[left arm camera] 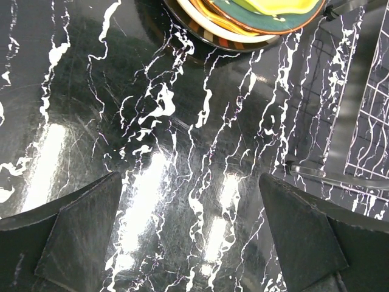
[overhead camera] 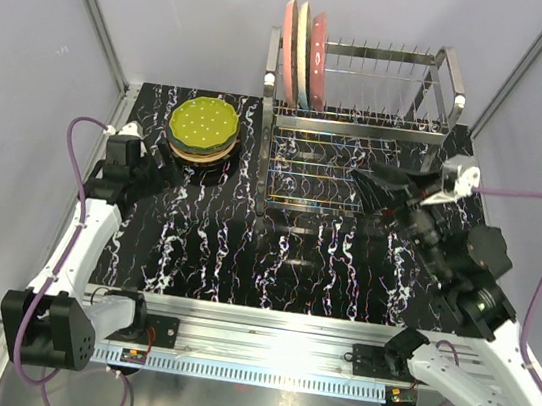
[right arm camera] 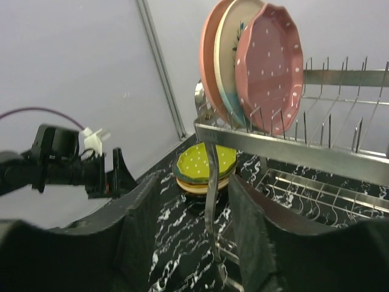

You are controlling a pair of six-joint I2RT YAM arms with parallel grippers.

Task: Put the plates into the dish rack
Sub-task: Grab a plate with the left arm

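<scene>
Three plates stand upright in the left end of the dish rack (overhead camera: 367, 128): a pink one (overhead camera: 286, 54), a cream and pale blue one (overhead camera: 299, 55) and a dotted pink one (right arm camera: 270, 67). A stack of plates (overhead camera: 201, 131) lies flat on the table left of the rack, with a dotted green plate (right arm camera: 203, 159) on top. My left gripper (overhead camera: 166, 170) hovers open just in front of that stack (left arm camera: 243, 15), holding nothing. My right gripper (overhead camera: 367, 181) is open over the rack's lower tier and faces the rack's left end post (right arm camera: 209, 201). Its fingers touch nothing.
The table (overhead camera: 205, 244) is black marble with white veins. Grey walls close in on the left, back and right. The rack's low wire tier (left arm camera: 364, 121) lies to the right of my left gripper (left arm camera: 189, 177). Empty upright tines (right arm camera: 340, 131) fill the rest of the upper tier.
</scene>
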